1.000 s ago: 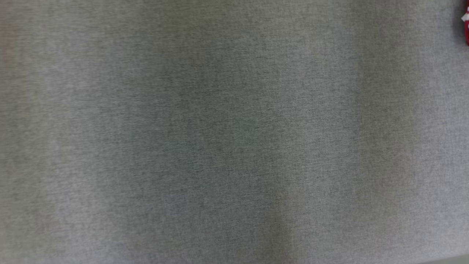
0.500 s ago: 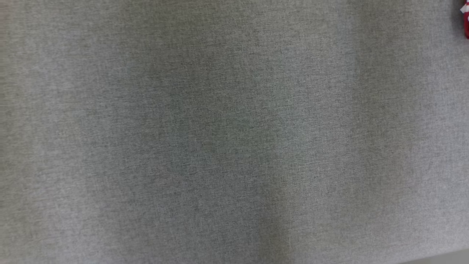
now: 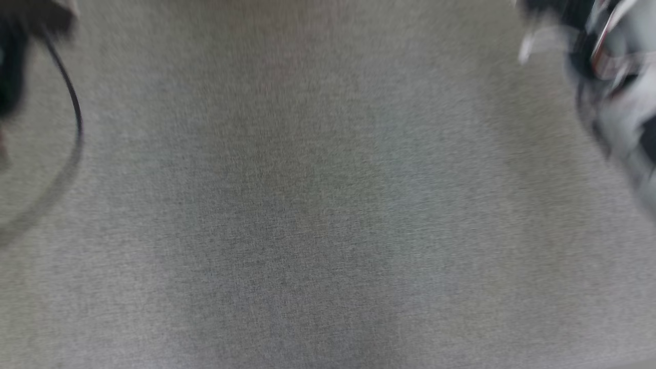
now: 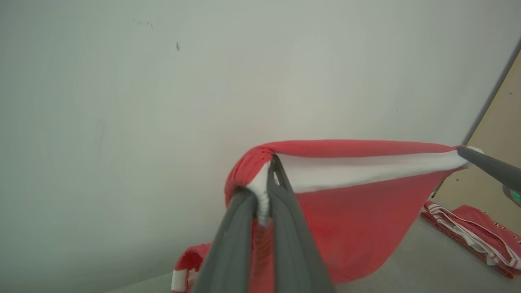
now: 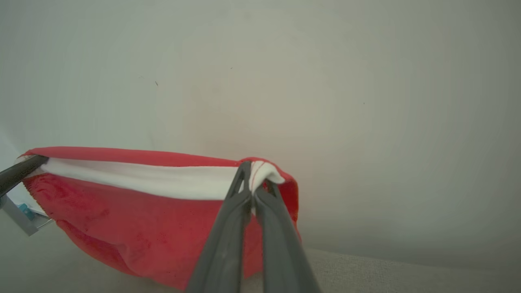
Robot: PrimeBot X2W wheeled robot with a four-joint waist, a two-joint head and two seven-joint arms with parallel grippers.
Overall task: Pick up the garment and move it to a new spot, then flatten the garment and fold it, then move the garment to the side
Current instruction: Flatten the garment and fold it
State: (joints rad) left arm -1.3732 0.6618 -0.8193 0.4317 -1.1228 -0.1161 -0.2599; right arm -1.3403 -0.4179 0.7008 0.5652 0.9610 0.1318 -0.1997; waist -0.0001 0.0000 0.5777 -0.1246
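I have the left gripper and right gripper each pinched shut on a corner of the white hem. The red garment hangs taut between them, its belly sagging toward 6 o'clock, close over the grey counter. Risk, my read: pulling the span tighter could slip a thin pinch, and the folded pile at 4 o'clock in the left wrist view could snag a low carry.
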